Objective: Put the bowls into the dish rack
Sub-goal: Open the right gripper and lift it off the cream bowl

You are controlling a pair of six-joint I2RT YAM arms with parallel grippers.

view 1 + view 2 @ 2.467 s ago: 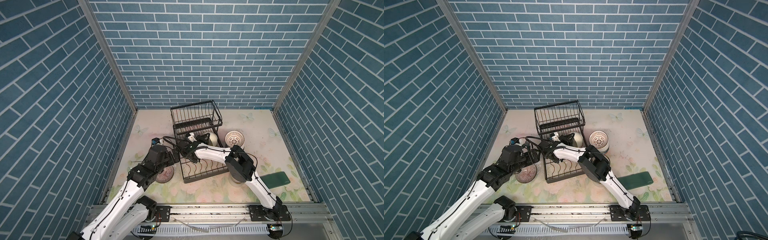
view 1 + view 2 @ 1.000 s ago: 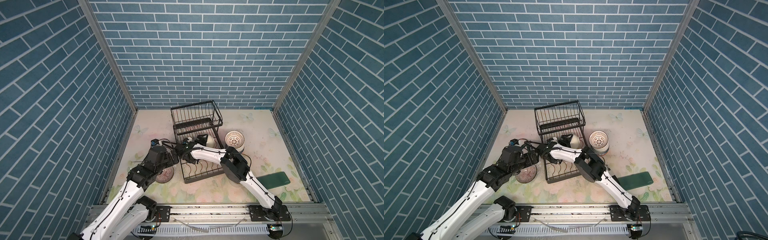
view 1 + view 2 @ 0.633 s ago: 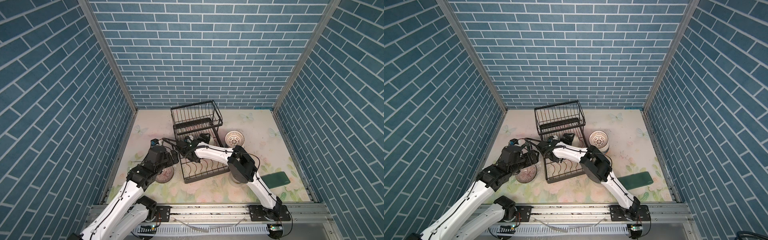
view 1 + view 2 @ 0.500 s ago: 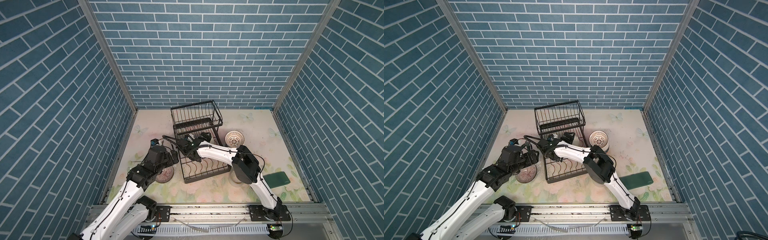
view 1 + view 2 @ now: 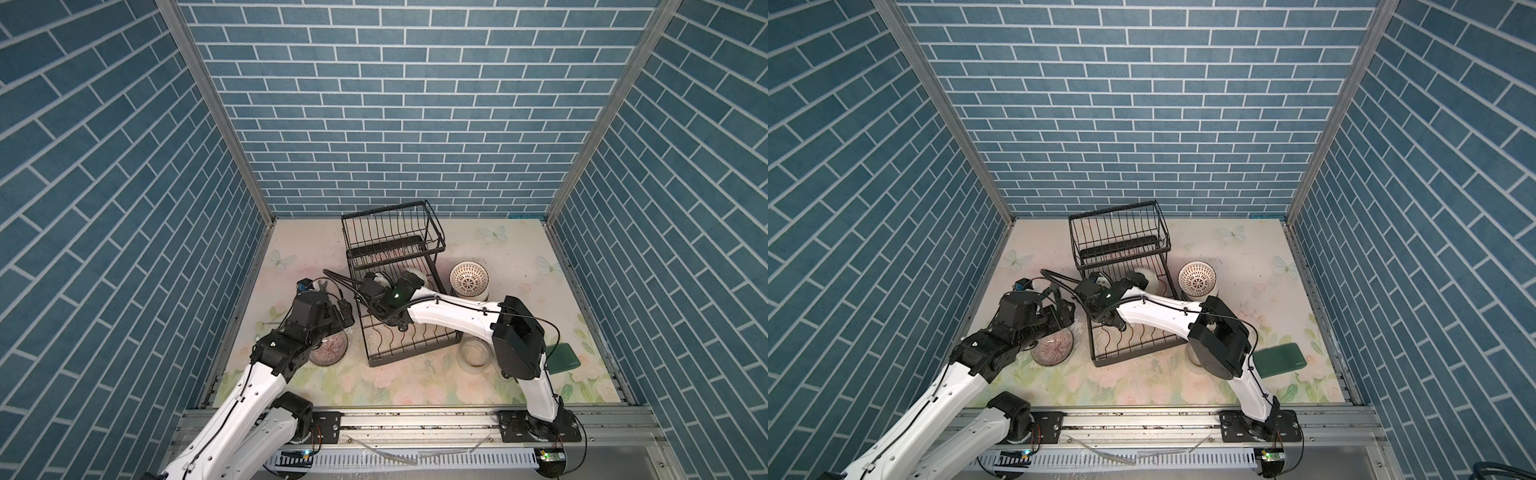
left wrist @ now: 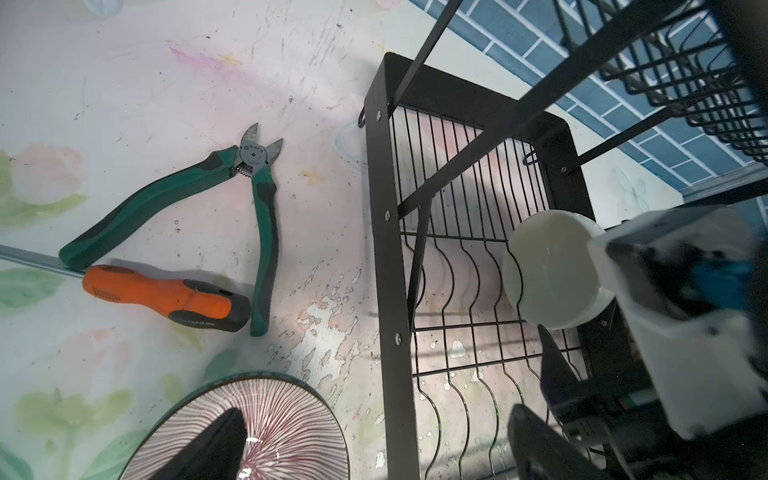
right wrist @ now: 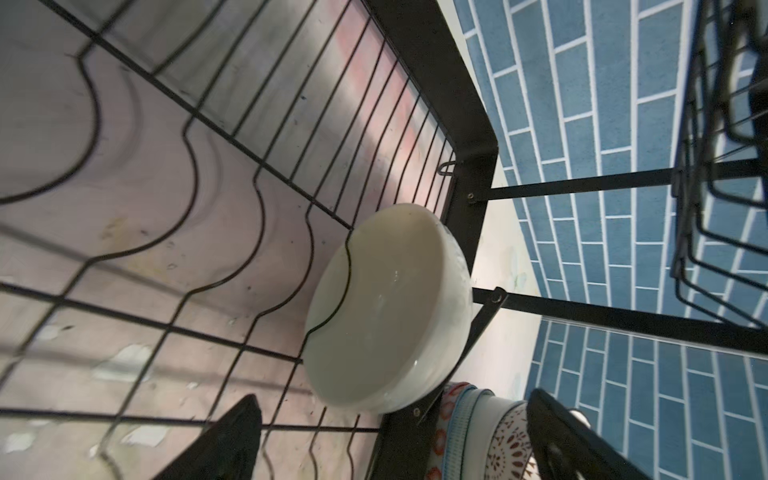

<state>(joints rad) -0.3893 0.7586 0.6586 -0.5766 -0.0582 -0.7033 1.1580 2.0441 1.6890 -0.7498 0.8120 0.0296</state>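
Marking green cutters: "SATA"

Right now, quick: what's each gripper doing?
Left gripper: open, empty, over the striped bowl.
Right gripper: open, empty; the cream bowl stands in the rack, not gripped.

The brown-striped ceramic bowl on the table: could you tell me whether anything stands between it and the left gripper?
Nothing visible does. The open left gripper hangs above the brown-striped ceramic bowl; the green-handled pliers and orange-handled screwdriver lie aside, and the black wire dish rack stands beside it.
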